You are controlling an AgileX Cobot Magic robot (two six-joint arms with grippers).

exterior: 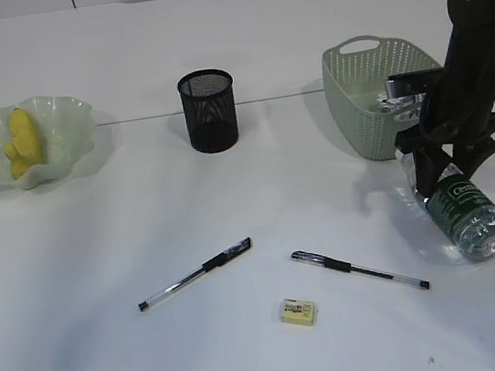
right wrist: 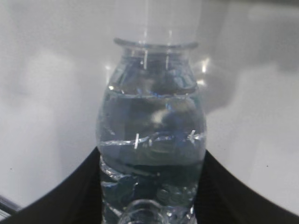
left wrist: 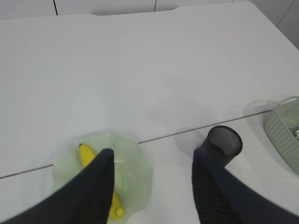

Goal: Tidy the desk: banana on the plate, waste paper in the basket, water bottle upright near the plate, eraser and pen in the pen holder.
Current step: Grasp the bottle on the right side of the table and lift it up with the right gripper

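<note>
Two pincers are on my screens. My right pincer (exterior: 445,178) is clamped on the water bottle (exterior: 469,217), a finger on either side of its body; the bottle lies tilted near the right edge of the desk (exterior: 252,351), just in front of the basket (exterior: 373,94), clear with a dark green label. My left pincer (left wrist: 152,186) hangs released, fingers wide apart, above the plate (left wrist: 135,163) holding the banana (left wrist: 86,156) near the left edge. I see the pen holder (exterior: 209,110) standing mid-desk by the seam. Both pens (exterior: 195,273) and the eraser (exterior: 298,311) lie toward the front edge.
</note>
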